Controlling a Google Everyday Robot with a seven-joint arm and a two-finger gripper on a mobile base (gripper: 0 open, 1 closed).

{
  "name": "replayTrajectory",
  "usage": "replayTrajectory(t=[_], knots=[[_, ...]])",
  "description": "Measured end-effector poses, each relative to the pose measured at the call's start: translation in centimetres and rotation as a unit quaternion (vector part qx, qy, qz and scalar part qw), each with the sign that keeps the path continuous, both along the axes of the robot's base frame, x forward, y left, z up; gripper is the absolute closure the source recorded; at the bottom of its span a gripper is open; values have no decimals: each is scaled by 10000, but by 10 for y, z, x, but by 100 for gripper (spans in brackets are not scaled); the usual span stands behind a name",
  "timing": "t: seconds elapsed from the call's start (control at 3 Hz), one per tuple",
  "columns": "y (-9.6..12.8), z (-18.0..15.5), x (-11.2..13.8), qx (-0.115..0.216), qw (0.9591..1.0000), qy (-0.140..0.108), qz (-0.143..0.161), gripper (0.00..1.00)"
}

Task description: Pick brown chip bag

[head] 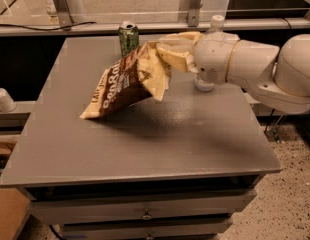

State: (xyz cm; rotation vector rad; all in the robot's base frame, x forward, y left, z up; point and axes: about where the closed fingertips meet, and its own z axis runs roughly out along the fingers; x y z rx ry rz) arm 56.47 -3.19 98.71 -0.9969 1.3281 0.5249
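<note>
The brown chip bag (126, 81) has a dark brown front with white lettering and pale cream edges. It hangs tilted above the grey table (145, 134), its right end raised and its lower left corner close to the tabletop. My gripper (171, 51) comes in from the right on a thick white arm and is shut on the bag's upper right end. The cream fingers (177, 43) pinch the crumpled edge. The green can (128, 37) stands upright just behind the bag.
A clear plastic bottle (211, 54) with a white cap stands behind my wrist at the table's back right, mostly hidden. Metal rails and posts run behind the table. Drawers sit under the tabletop. A cardboard box is at the lower left.
</note>
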Motion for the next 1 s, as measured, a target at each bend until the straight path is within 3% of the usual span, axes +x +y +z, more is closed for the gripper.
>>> replayTrajectory(t=[0.33,1.0], knots=[[-12,23,-9,1,9998,-206,-51,100],[-18,42,-25,-53,9993,-366,5,100]])
